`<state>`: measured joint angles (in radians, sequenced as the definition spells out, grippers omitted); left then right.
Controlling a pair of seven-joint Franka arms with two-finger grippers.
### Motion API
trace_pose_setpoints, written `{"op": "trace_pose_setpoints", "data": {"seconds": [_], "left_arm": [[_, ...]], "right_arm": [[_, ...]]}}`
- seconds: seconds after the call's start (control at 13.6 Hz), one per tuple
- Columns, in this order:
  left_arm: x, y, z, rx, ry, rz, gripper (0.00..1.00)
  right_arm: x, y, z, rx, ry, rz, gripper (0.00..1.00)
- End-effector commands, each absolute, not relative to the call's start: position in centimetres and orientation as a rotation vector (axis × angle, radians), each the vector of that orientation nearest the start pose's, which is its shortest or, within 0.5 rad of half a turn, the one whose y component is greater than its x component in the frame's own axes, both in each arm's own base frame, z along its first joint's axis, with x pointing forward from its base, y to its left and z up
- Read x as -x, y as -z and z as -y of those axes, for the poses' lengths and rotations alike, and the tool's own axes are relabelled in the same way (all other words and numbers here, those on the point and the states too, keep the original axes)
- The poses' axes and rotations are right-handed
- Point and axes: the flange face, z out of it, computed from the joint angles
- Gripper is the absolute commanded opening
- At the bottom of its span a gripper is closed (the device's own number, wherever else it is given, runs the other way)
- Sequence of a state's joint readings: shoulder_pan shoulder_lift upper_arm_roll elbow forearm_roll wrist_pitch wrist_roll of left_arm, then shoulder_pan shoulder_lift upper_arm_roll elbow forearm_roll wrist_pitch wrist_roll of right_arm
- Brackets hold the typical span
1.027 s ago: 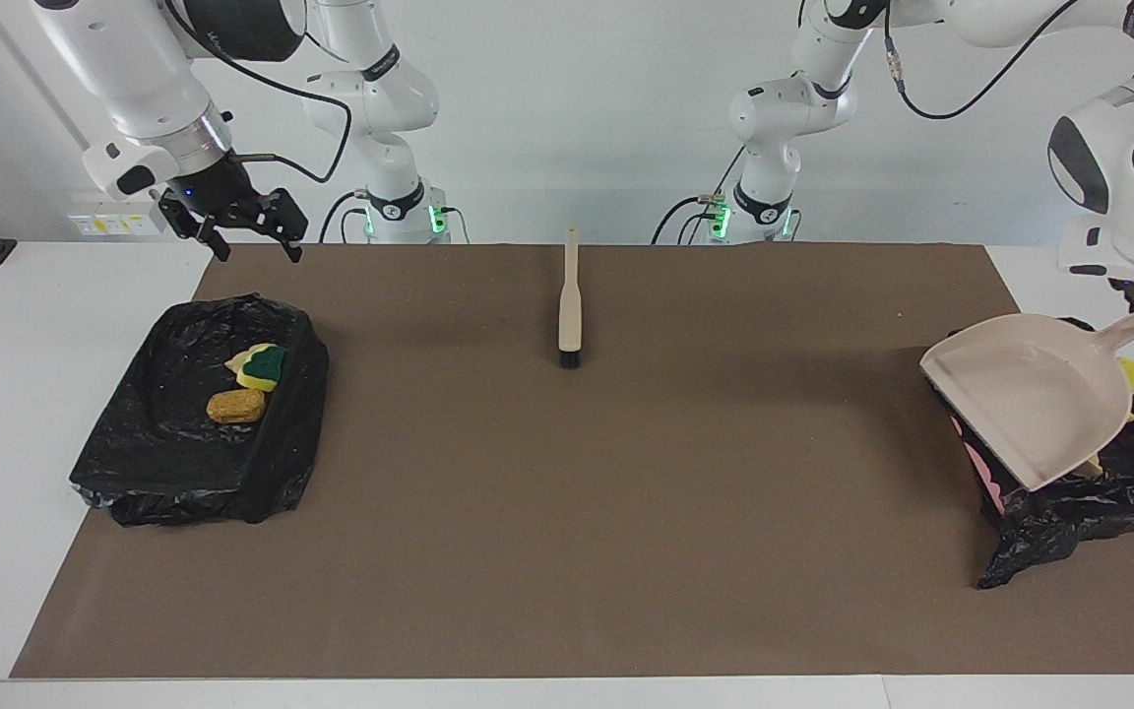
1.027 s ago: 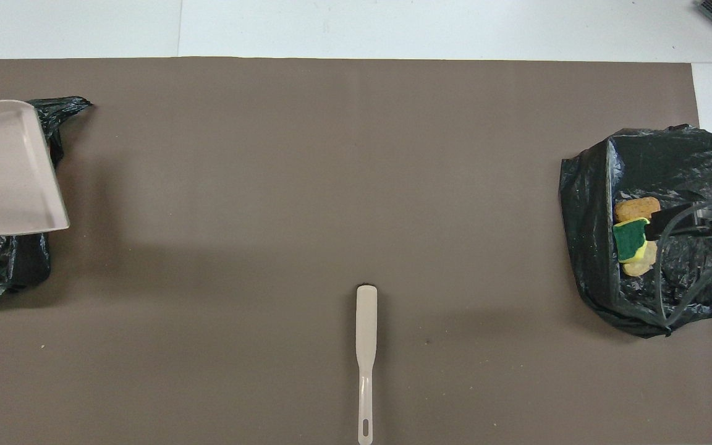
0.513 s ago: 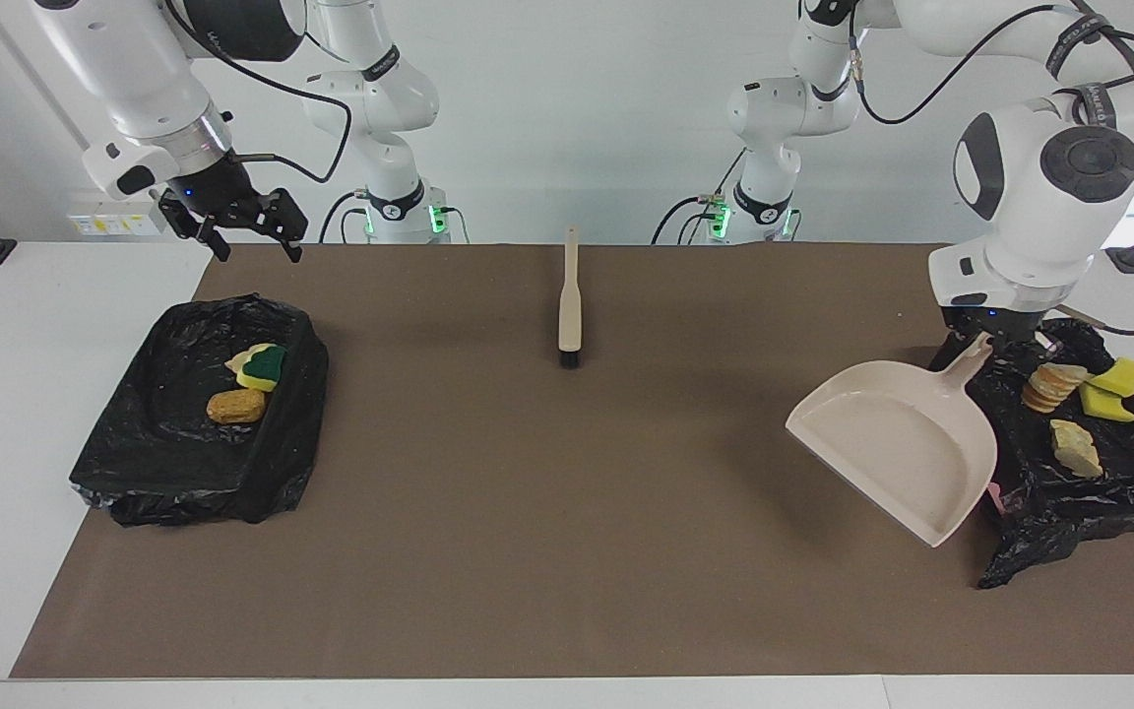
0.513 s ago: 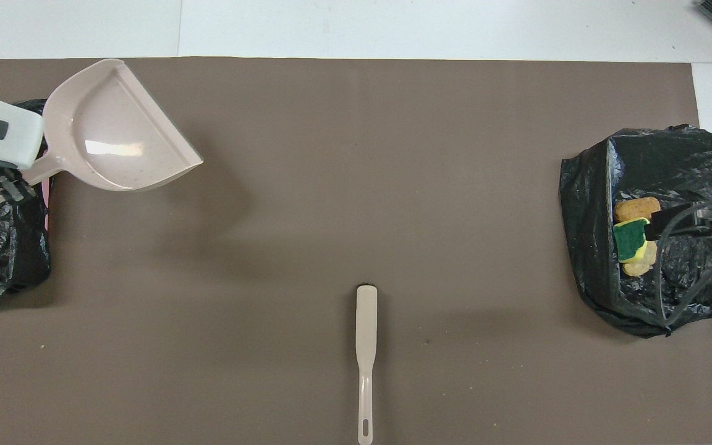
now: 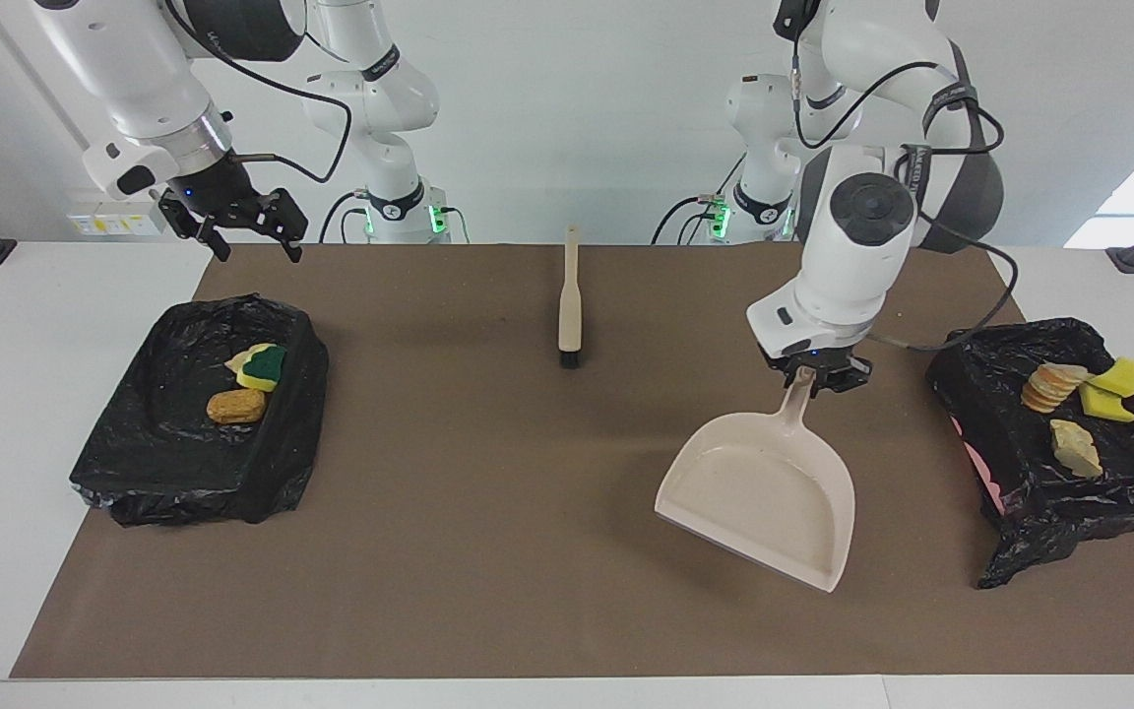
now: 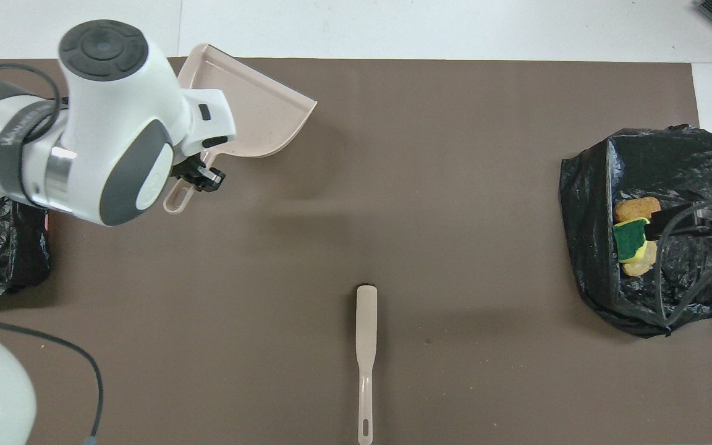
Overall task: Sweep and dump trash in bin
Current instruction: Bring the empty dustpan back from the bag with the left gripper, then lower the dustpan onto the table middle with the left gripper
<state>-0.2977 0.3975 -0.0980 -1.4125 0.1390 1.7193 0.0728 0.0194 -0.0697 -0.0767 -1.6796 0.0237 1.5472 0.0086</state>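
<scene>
My left gripper (image 5: 809, 378) is shut on the handle of the beige dustpan (image 5: 759, 497), which hangs empty and tilted over the mat, beside the black-lined bin (image 5: 1039, 512) at the left arm's end. That bin holds trash: a cracker stack (image 5: 1046, 386), yellow sponge chunks (image 5: 1113, 389) and a pale lump (image 5: 1074, 448). In the overhead view the left arm covers part of the dustpan (image 6: 263, 117). My right gripper (image 5: 258, 251) waits open in the air over the other bin (image 5: 154, 463), which holds a green-backed sponge (image 5: 265, 366) and a bread lump (image 5: 235, 405).
The beige brush (image 5: 569, 300) lies on the brown mat (image 5: 488, 512) near the robots, midway between the arms, bristles pointing away from them. In the overhead view the brush (image 6: 366, 346) lies alone, and the bins (image 6: 671, 154) sit at the mat's two ends.
My left arm has swung the dustpan away from over its bin toward the table's middle, uncovering the trash in that bin. The right arm has not moved.
</scene>
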Motion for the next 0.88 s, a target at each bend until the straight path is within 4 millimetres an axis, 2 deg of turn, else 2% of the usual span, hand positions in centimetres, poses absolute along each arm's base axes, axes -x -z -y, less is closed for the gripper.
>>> {"op": "trace_pose_setpoints", "data": {"seconds": [0.0, 0.22, 0.29, 0.37, 0.44, 0.51, 0.59, 0.73, 0.81], "left_arm": [[-63.8, -45.5, 28.8, 3.016, -0.031, -0.535, 0.0], [-63.1, -43.6, 34.3, 3.091, 0.019, -0.375, 0.0], [-63.1, -43.6, 34.7, 3.112, 0.02, -0.344, 0.0], [-63.3, -42.7, 35.4, 3.142, 0.024, -0.337, 0.0], [-62.8, -40.6, 37.6, 3.148, 0.024, -0.347, 0.0], [-62.9, -39.5, 39.0, 3.161, 0.043, -0.303, 0.0], [-63.1, -38.3, 39.8, 3.188, 0.034, -0.232, 0.0], [-63.2, -37.8, 40.5, 3.284, -0.01, -0.091, 0.0], [-63.0, -37.3, 40.7, 3.302, -0.039, -0.077, 0.0]], "right_arm": [[-52.4, -61.0, 3.2, 3.113, -0.099, -0.081, 1.0], [-52.4, -61.0, 3.2, 3.113, -0.097, -0.083, 1.0], [-52.4, -61.0, 3.1, 3.111, -0.099, -0.081, 1.0], [-52.4, -61.0, 3.2, 3.113, -0.097, -0.083, 1.0], [-52.4, -61.0, 3.2, 3.111, -0.099, -0.083, 1.0], [-52.4, -61.0, 3.2, 3.113, -0.099, -0.083, 1.0], [-52.4, -61.0, 3.2, 3.113, -0.099, -0.081, 1.0], [-52.4, -61.0, 3.2, 3.113, -0.099, -0.083, 1.0], [-52.4, -61.0, 3.2, 3.113, -0.099, -0.083, 1.0]]}}
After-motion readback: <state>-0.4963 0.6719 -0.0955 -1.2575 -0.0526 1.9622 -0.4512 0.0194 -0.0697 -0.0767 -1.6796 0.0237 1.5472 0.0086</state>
